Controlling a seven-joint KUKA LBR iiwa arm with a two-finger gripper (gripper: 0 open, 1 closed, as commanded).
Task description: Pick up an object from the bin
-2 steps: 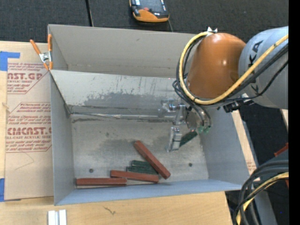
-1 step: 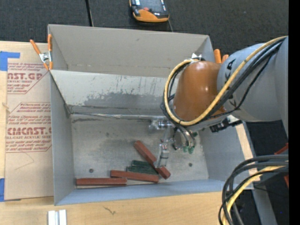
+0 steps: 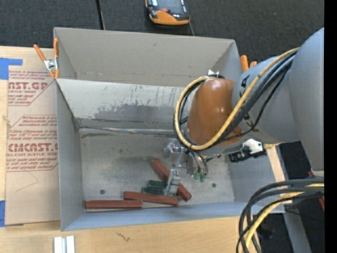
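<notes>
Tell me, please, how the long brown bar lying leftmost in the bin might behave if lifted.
The long brown bar looks straight and flat-sided, so probably stiff and unlikely to roll. Being long, it may tilt if gripped near one end.

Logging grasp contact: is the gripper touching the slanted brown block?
Cannot tell. In the camera view the gripper covers the block at its middle, hiding contact or gap.

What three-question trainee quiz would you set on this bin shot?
1. True or false: the long red-brown flat bar lies along the view's bottom wall of the grey metal bin.
2. The gripper hangs over: A) the cluster of red-brown blocks, B) bare floor at the view's left, C) the rim.
3. What colour is the small rectangular block left of the gripper?
Key: 1 true; 2 A; 3 dark green.
</notes>
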